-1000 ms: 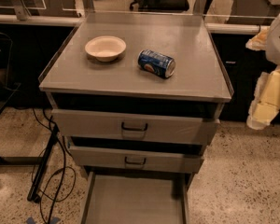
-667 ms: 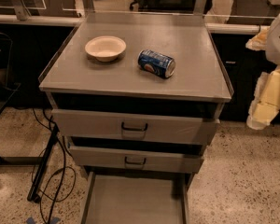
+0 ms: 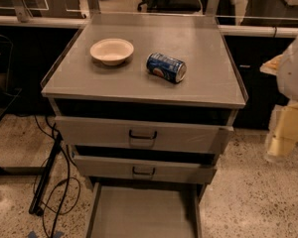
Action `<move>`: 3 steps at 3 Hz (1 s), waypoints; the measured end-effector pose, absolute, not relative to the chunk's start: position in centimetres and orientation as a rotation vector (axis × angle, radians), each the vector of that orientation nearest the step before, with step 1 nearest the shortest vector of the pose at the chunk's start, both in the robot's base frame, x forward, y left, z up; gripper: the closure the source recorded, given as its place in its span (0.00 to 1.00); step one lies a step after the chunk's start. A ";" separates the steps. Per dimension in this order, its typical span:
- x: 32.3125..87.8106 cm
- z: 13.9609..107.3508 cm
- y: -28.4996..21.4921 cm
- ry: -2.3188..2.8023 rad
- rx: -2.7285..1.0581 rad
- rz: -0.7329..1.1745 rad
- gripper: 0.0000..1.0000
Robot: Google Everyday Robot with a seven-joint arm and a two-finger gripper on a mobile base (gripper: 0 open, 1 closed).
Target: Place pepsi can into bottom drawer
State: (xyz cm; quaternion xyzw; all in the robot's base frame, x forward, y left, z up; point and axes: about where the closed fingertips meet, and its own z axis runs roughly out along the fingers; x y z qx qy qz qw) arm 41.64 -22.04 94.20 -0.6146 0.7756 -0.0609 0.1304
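The pepsi can lies on its side on the grey cabinet top, right of centre, its silver end facing right. The bottom drawer is pulled out at the bottom of the view, and the part of its flat grey floor that shows is bare. My gripper hangs as a cream-coloured piece at the right edge, beside the cabinet. It is well to the right of the can, higher than the cabinet top, and touches nothing.
A cream-white bowl sits on the cabinet top, left of the can. The two upper drawers with dark handles stick out slightly. Black cables lie on the speckled floor to the left. Desks and chairs stand behind.
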 end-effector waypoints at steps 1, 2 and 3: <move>42.2 94.1 -22.3 2.250 -1.802 -0.218 0.00; 42.9 94.2 -21.6 2.235 -1.820 -0.234 0.00; 46.0 94.9 -19.1 2.141 -1.821 -0.225 0.00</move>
